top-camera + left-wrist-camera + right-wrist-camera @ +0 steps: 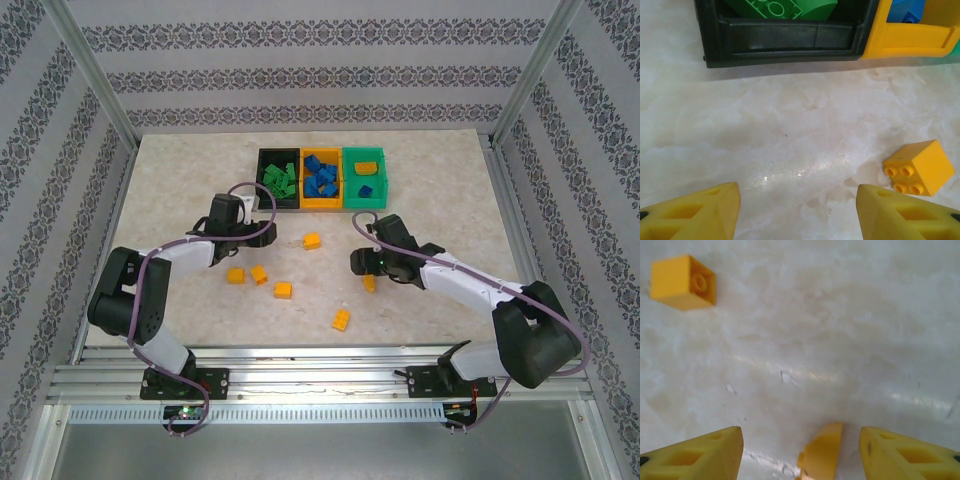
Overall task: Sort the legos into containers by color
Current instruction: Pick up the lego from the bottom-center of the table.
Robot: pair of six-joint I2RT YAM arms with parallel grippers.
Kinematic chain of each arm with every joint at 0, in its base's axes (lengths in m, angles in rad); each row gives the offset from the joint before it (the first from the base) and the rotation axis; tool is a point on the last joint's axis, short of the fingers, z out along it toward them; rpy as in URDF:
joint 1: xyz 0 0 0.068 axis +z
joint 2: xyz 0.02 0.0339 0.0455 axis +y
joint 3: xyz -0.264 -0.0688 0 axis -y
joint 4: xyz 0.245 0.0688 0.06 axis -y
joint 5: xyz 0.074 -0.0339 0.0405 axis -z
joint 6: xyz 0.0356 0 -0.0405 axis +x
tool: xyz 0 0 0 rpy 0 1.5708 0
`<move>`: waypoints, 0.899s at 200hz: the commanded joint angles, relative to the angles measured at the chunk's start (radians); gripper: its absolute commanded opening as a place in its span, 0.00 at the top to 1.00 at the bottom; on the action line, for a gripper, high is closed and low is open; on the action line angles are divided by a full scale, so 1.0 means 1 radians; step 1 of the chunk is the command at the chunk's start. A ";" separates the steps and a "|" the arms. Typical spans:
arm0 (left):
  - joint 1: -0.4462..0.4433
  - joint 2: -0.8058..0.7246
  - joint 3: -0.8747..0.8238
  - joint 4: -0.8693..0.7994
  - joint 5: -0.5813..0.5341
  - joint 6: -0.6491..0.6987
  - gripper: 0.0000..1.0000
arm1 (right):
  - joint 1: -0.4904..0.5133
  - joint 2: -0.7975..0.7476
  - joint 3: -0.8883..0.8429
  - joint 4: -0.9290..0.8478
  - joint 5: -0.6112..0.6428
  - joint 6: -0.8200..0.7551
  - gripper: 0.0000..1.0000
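**Legos:** six yellow-orange bricks [283, 290] lie loose on the bench [180, 190], near of the containers; no green or blue ones are loose.
**Containers:** a row at far centre.
- Black bin [785, 42]: greens.
- Yellow-orange bin [910, 37]: blues.
- Green bin [365, 200]: one yellow-orange piece and one blue (possibly a stray).

**Progress:** judged well past half, with the yellow-orange bricks left.
**Left fingers** [690, 215]: wide, empty, near the black bin.
**Right fingers** [690, 455]: wide, straddling a yellow-orange piece [822, 452], not gripping it.
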 commanded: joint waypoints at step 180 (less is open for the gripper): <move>0.010 0.002 -0.012 0.086 0.127 -0.045 0.37 | -0.126 0.208 0.291 0.026 -0.066 -0.017 0.86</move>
